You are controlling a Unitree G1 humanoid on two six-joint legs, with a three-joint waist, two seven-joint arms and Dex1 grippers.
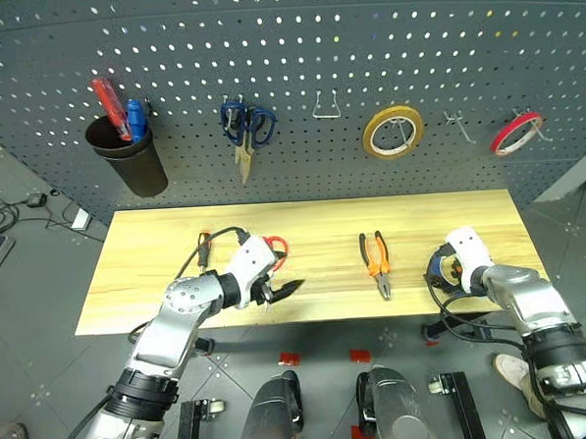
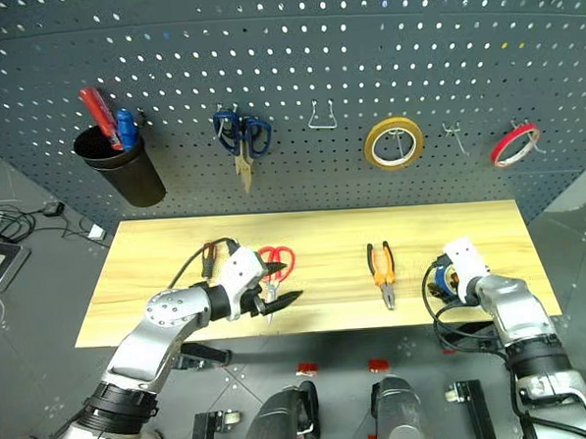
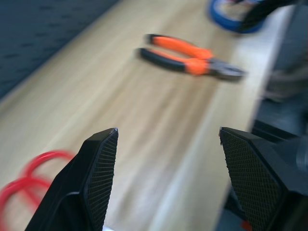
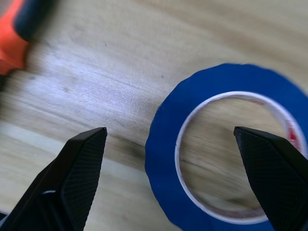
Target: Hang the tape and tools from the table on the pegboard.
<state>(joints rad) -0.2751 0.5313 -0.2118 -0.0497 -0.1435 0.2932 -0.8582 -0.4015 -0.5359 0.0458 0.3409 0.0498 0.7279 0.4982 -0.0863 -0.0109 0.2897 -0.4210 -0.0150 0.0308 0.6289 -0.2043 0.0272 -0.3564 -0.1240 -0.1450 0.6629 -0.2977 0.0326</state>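
1. One flat roll of blue tape (image 4: 226, 144), a thin ring with a wide hole, lies flat on the long light wooden worktop (image 1: 303, 229) near its right end, close to the front edge.
2. Directly over it hangs the right pincer (image 4: 175, 159), pointing steeply down, its two black fingers spread wide and holding nothing; from the wrist, one finger lies outside the ring and the other over its far side.
3. Judging by this, the step in hand is picking up the tape. To do it well, one finger should drop into the hole and the other outside the band, so the thin wall is pinched rather than the whole ring spanned.
4. Just left of the tape lie the orange-and-black-handled pliers (image 1: 376, 262), well apart from the roll, so the descent should not disturb them.
5. Further left, the red-handled scissors (image 2: 275, 260) lie on the worktop, with the left pincer (image 3: 163, 159) just beside them, jaws well apart and empty.
6. A slim screwdriver with a black-and-orange handle (image 1: 204, 250) lies behind the left arm.
7. Behind everything stands the dark grey perforated pegboard (image 1: 295, 72), with a bare metal hook (image 1: 326, 108) between the blue-handled scissors (image 1: 247, 124) and the yellow tape roll (image 1: 393, 132), a likely spot.
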